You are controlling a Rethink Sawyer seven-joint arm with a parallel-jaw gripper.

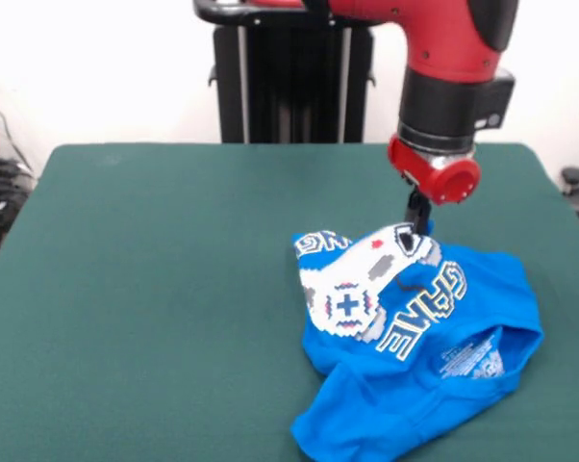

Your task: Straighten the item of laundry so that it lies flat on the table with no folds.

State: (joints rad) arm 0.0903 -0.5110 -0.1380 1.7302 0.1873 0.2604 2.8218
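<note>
Front view has the blue T-shirt (419,356) crumpled in a heap on the green table (155,289), over toward the right and close to the near edge, with the white pixel graphic and block lettering bunched up on top. The red arm (443,58) comes down to the shirt's far edge, and the gripper (419,214) touches the cloth there, closed, but I honestly can't tell whether it's pinching it.

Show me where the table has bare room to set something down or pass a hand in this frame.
The table is bare across its whole left half, from the left edge to the blue T-shirt, and along the far strip by the pedestal. A narrow bare margin lies right of the shirt. It is crowded at right front, where the crumpled shirt lies and the robot's hand meets its far edge.
</note>
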